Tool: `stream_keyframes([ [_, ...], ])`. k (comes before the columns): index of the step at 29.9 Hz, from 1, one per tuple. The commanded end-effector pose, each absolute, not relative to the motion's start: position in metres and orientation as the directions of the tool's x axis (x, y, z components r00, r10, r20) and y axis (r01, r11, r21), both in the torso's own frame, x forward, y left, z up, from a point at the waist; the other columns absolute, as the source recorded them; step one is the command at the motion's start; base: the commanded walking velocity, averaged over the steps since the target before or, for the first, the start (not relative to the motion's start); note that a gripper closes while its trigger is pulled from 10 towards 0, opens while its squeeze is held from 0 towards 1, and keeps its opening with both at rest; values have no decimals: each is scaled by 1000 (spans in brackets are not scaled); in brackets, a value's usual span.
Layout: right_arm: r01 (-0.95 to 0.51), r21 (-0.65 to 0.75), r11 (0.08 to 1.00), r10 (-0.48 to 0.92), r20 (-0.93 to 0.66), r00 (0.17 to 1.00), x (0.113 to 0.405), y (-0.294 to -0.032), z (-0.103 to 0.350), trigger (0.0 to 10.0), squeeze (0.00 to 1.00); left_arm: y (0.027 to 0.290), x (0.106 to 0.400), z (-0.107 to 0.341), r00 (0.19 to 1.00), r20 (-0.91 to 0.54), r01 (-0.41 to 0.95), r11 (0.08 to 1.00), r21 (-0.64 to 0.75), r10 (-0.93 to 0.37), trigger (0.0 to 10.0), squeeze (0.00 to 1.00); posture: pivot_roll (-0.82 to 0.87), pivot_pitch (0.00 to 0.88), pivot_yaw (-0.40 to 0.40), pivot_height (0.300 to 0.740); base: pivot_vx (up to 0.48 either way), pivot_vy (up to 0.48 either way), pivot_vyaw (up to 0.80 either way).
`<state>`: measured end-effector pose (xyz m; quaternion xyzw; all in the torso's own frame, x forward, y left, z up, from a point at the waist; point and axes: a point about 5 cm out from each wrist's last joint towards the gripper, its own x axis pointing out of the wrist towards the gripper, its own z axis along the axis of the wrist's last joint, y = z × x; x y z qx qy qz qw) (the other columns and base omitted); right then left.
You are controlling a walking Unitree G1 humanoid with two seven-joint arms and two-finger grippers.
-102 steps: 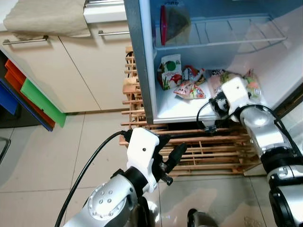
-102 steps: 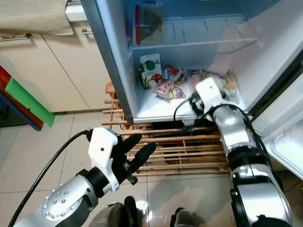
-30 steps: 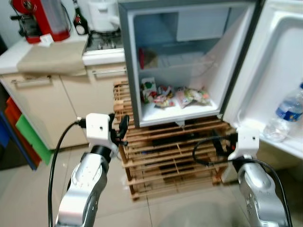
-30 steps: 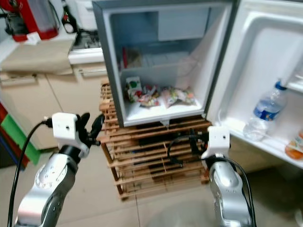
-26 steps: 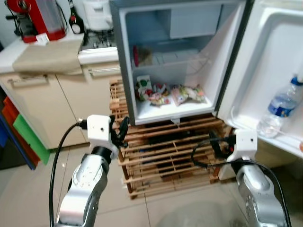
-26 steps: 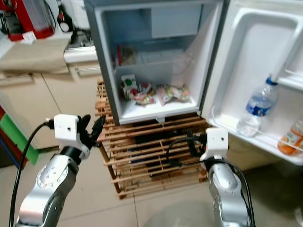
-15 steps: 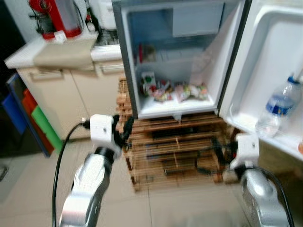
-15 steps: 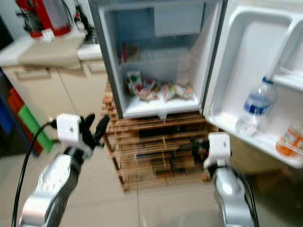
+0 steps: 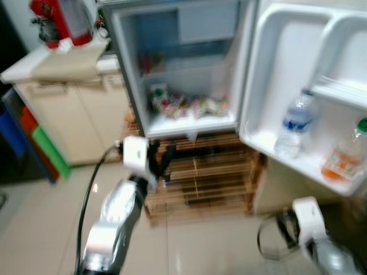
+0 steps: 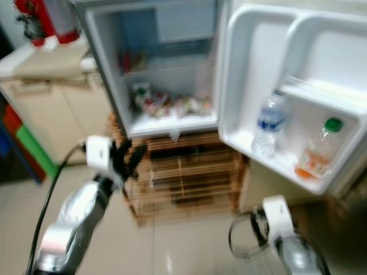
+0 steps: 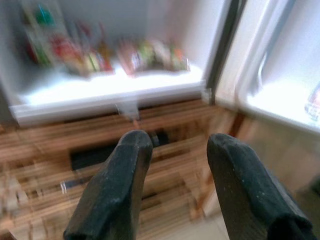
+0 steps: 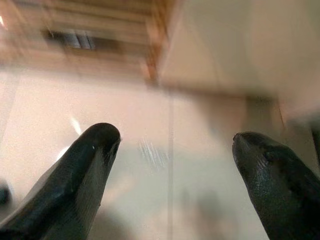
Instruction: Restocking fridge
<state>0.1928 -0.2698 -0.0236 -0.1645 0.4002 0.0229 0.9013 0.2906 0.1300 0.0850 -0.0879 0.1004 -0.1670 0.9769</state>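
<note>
Left eye view, blurred: fridge point(image 9: 189, 63) open, door point(image 9: 298, 91) swung to the right; snack packets point(image 9: 183, 106) lying on the bottom shelf inside; water bottle point(image 9: 291, 125) and orange-drink bottle point(image 9: 339, 156) standing in the door rack, near each other but apart. Wooden slatted rack point(image 9: 200, 183) under the fridge. Left hand point(image 9: 160, 163) raised in front of the rack, below the fridge's lower left corner, fingers parted, empty. Right arm low at the right over the tiled floor point(image 9: 195, 246). Cabinets point(image 9: 74, 114) with a table point(image 9: 51, 63) on top at the left, red appliance point(image 9: 60, 20) standing on it. Right eye view: same scene, shifted. Left wrist view: left hand's two black fingers point(image 11: 115, 185) spread apart, nothing between them, pointing toward the rack and the packets on the shelf above it. Right wrist view: right hand point(image 12: 172, 165) released, fingers wide apart, empty, over the floor near a corner of the rack.
</note>
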Motion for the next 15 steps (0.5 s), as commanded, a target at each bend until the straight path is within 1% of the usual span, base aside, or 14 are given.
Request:
stream_keyframes([
  [1,-175,-310,934,-139,-771,621,182,-281,-31,10000,0,127,293,81,907,-193,336,920,-201,-373,10000,0,-216,0,121,740,0,-480,0],
  [2,-176,-326,929,-170,-797,579,173,-288,-37,10000,0,128,294,71,891,-249,339,920,-197,-381,10000,0,-219,0,123,740,0,-461,0],
  [3,-167,-370,914,-245,-830,501,155,-304,-46,10000,0,131,294,47,841,-389,320,925,-205,-377,10000,0,-230,0,130,740,0,0,0],
  [4,-148,-395,907,-282,-829,483,149,-310,-47,10000,0,134,292,35,807,-465,308,931,-194,-364,10000,0,-230,0,130,740,0,0,0],
  [5,-148,-395,907,-282,-829,483,149,-310,-47,10000,0,134,292,35,807,-465,308,931,-194,-364,10000,0,-230,0,130,740,0,0,0],
  [7,-84,-449,890,-363,-806,468,146,-327,-44,10000,0,147,285,7,720,-628,242,955,-173,-297,10000,0,-237,0,136,740,0,0,0],
  [9,-18,-545,839,-470,-739,483,152,-348,-32,10000,0,157,279,-10,661,-706,171,967,-190,-255,10000,0,-247,0,140,740,0,0,0],
  [11,-18,-545,839,-470,-739,483,152,-348,-32,10000,0,157,279,-10,661,-706,171,967,-190,-255,10000,0,-247,0,140,740,0,0,0],
  [12,68,-639,766,-582,-646,494,160,-367,-16,10000,0,161,269,-23,593,-769,156,971,-180,-238,10000,0,-248,0,139,740,0,0,0],
  [13,156,-697,700,-659,-546,517,172,-383,3,10000,0,162,258,-34,531,-814,168,971,-169,-233,10000,0,-252,0,143,740,0,0,0],
  [14,244,-725,644,-713,-452,536,184,-393,22,10000,0,162,249,-42,483,-847,178,972,-156,-224,10000,0,-256,0,145,740,0,0,0],
  [15,308,-735,605,-740,-376,557,196,-398,37,10000,0,162,242,-48,452,-866,192,971,-141,-214,10000,0,-256,0,145,740,0,0,0],
])
